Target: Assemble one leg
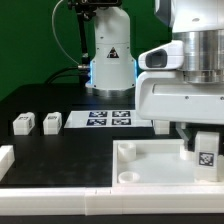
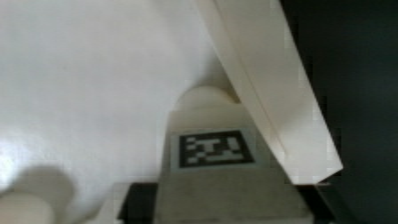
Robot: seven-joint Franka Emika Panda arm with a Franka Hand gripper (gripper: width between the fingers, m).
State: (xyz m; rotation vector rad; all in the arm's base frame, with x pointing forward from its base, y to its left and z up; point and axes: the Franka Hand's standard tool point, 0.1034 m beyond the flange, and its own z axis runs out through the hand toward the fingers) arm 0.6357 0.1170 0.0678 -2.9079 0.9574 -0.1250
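My gripper (image 1: 205, 148) is shut on a leg (image 1: 206, 155), a small white block with a black-and-white tag, and holds it over the large white tray-like piece (image 1: 150, 160) at its near corner on the exterior view's right. In the wrist view the held leg (image 2: 221, 150) points down at the tray's inner floor beside its raised rim (image 2: 267, 90), its tip close to or touching the floor. My dark fingers (image 2: 175, 200) press both sides of the leg. Two more legs (image 1: 23, 124) (image 1: 51, 123) lie on the black table at the exterior view's left.
The marker board (image 1: 108, 120) lies on the table behind the tray. A white part (image 1: 5, 160) sits at the left edge of the exterior view. A white rail (image 1: 60, 205) runs along the front. The robot base (image 1: 110, 60) stands at the back.
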